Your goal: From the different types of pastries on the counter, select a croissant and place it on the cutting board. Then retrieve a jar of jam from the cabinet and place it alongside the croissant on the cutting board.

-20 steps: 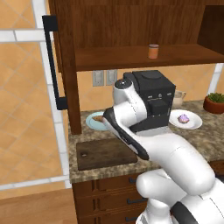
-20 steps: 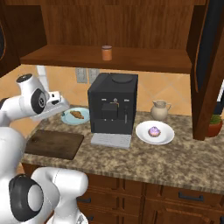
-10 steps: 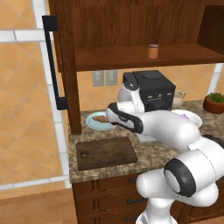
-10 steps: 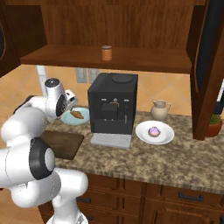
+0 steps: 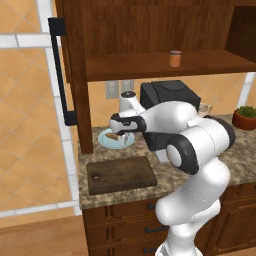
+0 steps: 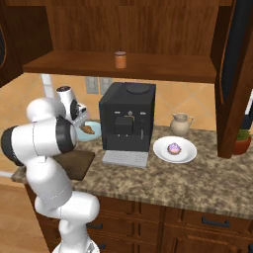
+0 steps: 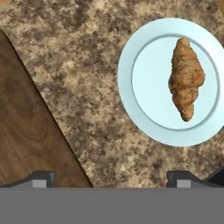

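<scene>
A dark reddish-brown wooden wall cabinet (image 5: 150,30) hangs over a speckled brown-beige granite table (image 6: 197,178). On its open shelf stands a small orange-red cylindrical jam jar (image 5: 175,58). A dark brown rectangular wooden cutting board (image 5: 121,174) lies at the table's left front edge. Behind it sits a round light blue plate (image 7: 148,87) carrying a small golden-brown croissant (image 7: 186,78). The robot's gripper (image 7: 109,180) hovers over the table beside the plate, fingers (image 7: 41,178) spread wide apart, holding nothing.
</scene>
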### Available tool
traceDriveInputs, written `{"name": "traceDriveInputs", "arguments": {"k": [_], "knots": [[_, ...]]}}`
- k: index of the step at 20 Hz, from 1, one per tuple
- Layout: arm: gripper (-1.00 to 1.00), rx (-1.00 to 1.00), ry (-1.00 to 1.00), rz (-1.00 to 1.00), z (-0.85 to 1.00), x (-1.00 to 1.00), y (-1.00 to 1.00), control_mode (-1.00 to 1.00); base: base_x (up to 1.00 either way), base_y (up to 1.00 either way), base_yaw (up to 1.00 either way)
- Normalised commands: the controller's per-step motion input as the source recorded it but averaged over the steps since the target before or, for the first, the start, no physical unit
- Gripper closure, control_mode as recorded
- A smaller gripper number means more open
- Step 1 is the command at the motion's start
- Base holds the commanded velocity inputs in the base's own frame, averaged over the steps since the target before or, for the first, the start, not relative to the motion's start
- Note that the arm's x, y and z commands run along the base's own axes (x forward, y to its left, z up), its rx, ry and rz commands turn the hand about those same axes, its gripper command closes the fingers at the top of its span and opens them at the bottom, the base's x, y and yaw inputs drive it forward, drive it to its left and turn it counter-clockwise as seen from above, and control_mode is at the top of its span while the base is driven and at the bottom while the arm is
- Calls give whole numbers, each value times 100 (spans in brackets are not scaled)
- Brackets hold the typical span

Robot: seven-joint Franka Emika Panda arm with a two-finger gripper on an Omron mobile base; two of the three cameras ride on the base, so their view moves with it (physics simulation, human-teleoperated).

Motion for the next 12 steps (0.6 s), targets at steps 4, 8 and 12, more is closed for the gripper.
{"name": "traceDriveInputs", "arguments": {"k": [4, 8, 12], "knots": [[-100, 0, 1, 0, 0, 32, 6, -100, 0, 0, 0], [-100, -7, 4, 0, -15, 88, 14, -100, 0, 0, 0], [-100, -2, 0, 0, -7, 90, 31, -100, 0, 0, 0]]}}
